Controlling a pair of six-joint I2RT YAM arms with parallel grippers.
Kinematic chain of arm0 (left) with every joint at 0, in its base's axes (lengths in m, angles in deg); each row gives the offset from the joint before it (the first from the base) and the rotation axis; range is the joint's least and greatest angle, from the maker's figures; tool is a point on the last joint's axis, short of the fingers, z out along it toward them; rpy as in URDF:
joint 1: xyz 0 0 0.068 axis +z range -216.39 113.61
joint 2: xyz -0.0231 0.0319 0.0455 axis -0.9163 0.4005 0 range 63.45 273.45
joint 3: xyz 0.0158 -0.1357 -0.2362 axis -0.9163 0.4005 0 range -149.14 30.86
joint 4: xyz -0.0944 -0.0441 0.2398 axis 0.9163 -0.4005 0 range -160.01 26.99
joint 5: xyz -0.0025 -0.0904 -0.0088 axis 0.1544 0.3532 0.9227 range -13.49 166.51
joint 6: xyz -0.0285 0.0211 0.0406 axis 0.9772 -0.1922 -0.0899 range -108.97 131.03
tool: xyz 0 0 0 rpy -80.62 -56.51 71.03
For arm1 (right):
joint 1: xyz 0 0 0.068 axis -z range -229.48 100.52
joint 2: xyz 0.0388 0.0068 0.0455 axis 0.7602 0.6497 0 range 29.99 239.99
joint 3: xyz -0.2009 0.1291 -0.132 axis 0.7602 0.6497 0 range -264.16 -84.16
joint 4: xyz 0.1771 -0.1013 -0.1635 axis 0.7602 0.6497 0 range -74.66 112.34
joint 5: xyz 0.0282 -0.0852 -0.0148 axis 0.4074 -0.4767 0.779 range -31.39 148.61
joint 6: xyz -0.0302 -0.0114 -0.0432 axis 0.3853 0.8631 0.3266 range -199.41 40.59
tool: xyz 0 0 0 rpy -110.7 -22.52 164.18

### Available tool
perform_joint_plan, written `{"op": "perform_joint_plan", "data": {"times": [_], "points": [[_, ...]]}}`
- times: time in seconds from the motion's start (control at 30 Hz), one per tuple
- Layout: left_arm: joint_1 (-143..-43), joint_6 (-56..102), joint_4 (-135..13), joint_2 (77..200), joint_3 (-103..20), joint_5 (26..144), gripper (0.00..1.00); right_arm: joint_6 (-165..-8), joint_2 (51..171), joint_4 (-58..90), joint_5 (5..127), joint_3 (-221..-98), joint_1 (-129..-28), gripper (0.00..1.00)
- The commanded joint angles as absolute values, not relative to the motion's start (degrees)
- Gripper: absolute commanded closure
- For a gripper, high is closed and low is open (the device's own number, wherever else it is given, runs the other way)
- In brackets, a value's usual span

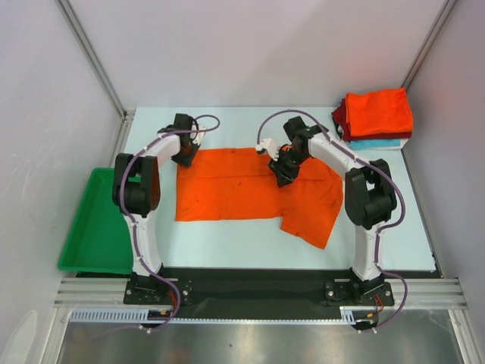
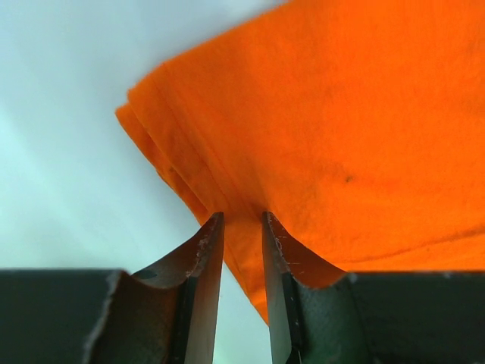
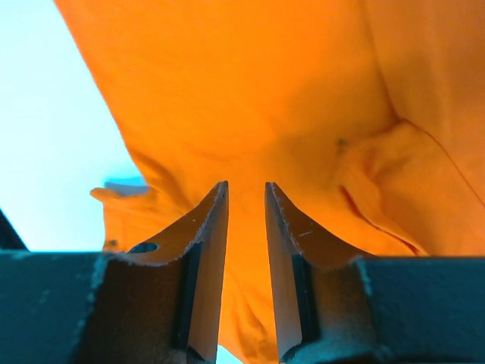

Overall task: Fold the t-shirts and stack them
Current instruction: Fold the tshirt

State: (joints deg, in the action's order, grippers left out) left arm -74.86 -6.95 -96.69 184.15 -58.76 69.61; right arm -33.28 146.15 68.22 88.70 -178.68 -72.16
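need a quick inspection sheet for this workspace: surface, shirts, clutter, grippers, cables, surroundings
surface: pale blue table, the work lying on it
job's things: orange t-shirt spread mid-table, one sleeve toward the near right, layered at its far left corner; folded stack in the far right corner, orange-red on top, dark red and teal beneath
clutter: green tray beside the table's left edge
grippers: left gripper part open over the orange t-shirt's far left corner; right gripper part open above the shirt, in from its far edge
cables: purple cables run along both arms and loop near each wrist
surroundings: white walls; metal rail at the near edge
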Motion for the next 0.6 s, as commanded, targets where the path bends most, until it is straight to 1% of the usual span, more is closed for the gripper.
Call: {"op": "perform_joint_plan", "data": {"times": [0.0, 0.1, 0.33, 0.57], "points": [[-74.1, -6.0, -96.5, 184.9, -62.9, 71.3, 0.68, -34.9, 142.0, 66.1, 86.2, -178.4, -72.8, 0.69], [-74.1, -5.8, -97.6, 185.6, -64.5, 71.9, 0.68, -36.4, 144.2, 64.6, 85.2, -181.3, -70.2, 0.69], [-74.1, -5.9, -98.9, 186.2, -65.4, 72.2, 0.68, -37.6, 155.0, 63.8, 84.7, -191.5, -64.7, 0.70], [-74.1, -6.1, -99.3, 186.4, -65.6, 72.0, 0.68, -37.5, 159.4, 62.4, 82.9, -193.5, -62.9, 0.72]]}}
